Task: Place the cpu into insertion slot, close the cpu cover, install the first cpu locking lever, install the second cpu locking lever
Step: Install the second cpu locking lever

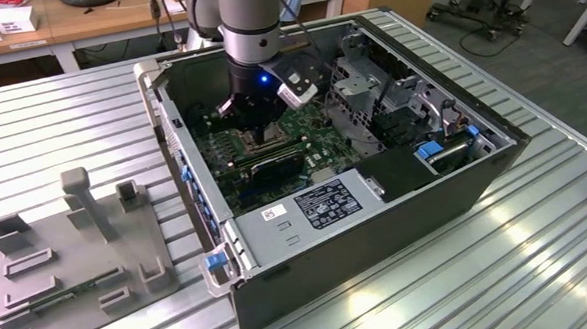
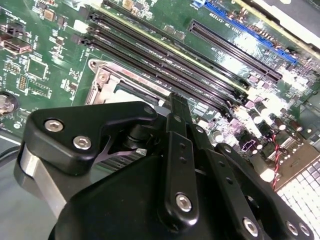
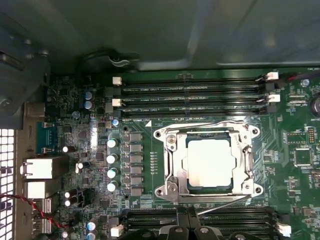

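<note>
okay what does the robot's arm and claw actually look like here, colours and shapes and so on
The arm is a round silver-grey tube with a light blue joint cap, a small blue light glowing low on the wrist, and a grey-and-black camera box on its side. The claw is matte black: flat linkage bars joined by silver hex-socket screws.

I see a ribbed metal surface (image 1: pixel 549 215) catching bright glare, a wooden desk (image 1: pixel 104 22) behind it, grey floor (image 1: pixel 516 53), and wheeled stands (image 1: pixel 470 17) toward the exterior view's right.

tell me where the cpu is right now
In the first wrist view the cpu sits in the insertion slot on the green motherboard, framed by the cpu cover, between two banks of long black memory slots.
</note>
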{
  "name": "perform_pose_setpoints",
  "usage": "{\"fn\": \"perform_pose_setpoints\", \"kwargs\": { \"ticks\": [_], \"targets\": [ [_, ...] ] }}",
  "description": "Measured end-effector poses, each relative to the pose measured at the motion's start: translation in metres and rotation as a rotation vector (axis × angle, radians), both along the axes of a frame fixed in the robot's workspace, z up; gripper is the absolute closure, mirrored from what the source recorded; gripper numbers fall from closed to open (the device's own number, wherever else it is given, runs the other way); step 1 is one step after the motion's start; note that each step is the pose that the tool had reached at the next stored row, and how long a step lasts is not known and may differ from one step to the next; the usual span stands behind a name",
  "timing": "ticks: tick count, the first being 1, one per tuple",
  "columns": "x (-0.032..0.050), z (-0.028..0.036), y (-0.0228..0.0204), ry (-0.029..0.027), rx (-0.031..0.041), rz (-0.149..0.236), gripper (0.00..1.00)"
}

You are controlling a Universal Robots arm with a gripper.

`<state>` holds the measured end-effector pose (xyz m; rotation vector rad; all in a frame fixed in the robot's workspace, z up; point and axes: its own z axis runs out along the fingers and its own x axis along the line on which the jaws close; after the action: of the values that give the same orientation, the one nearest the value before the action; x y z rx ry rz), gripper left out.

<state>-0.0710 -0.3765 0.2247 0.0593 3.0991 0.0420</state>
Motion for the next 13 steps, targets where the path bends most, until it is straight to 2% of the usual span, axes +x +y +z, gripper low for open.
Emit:
{"fn": "perform_pose_setpoints", "kwargs": {
  "ticks": [8, 13],
  "targets": [
    [-0.002, -0.0123, 0.0, -0.0001, 0.0, 0.0, 0.89],
    [-0.0026, -0.0156, 0.0, -0.0002, 0.0, 0.0, 0.89]
  ]
}}
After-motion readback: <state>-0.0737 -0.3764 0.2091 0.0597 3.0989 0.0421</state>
